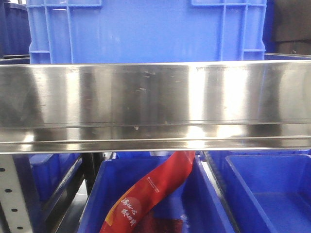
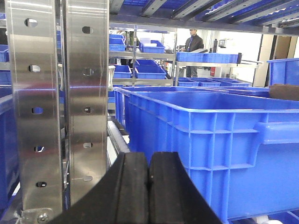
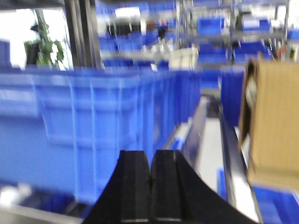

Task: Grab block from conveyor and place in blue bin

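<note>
The small blue block and the dark conveyor belt are out of view in every frame. A large blue bin (image 2: 210, 140) stands right of my left gripper (image 2: 148, 161), whose black fingers are pressed together with nothing between them. My right gripper (image 3: 150, 158) is shut and empty too, pointing along a blurred blue bin (image 3: 93, 130) on its left. In the front view a blue crate (image 1: 146, 29) sits behind a shiny steel rail (image 1: 155, 102); neither gripper shows there.
Perforated steel uprights (image 2: 56, 102) stand close on the left of my left gripper. A cardboard box (image 3: 273, 126) is at the right of my right gripper. Below the rail are blue bins (image 1: 272, 194), one holding a red packet (image 1: 150, 194). A person (image 2: 193, 49) stands far back.
</note>
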